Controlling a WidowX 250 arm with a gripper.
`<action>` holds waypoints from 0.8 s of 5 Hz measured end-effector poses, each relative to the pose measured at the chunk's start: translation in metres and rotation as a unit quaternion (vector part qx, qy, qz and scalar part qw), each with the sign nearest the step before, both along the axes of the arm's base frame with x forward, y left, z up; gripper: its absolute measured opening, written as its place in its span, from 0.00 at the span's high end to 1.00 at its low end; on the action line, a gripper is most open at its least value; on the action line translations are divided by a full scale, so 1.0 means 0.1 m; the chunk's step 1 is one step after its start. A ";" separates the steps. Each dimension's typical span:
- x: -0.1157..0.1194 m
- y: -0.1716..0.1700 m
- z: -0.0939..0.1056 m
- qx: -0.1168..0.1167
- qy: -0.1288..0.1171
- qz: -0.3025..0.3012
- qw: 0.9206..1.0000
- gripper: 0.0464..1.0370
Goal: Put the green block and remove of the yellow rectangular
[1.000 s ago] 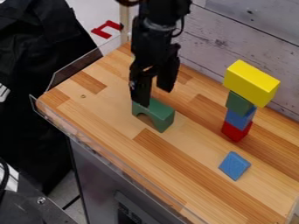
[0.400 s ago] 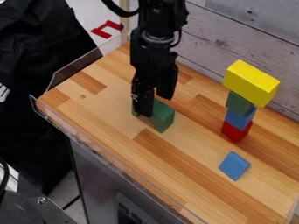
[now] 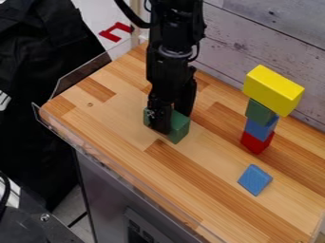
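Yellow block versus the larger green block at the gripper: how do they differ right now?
The yellow block tops the stack, overhanging the small green block beneath; the larger green block rests directly on the wooden worktop.
The yellow block stands clear of the gripper, while the larger green block is partly covered by it.
Both are longer than they are wide.

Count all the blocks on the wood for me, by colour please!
Yellow: 1 (yellow block)
Green: 2 (big green block, small green block)
Blue: 2 (stacked blue block, loose blue block)
Red: 1 (red block)
Total: 6
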State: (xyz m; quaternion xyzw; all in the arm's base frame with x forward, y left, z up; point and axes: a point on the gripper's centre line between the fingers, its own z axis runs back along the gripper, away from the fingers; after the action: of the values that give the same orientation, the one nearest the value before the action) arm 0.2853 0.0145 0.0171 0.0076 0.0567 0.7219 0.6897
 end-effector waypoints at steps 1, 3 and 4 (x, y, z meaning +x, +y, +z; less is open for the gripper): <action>-0.03 0.00 -0.02 -0.001 0.009 -0.002 1.000 0.36; 0.11 -0.04 0.58 0.025 -0.079 -0.004 0.997 0.45; 0.41 -0.34 1.07 0.028 -0.191 -0.053 0.980 0.45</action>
State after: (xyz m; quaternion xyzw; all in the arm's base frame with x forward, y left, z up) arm 0.3260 -0.0196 0.1246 -0.1081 -0.0971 0.6738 0.7245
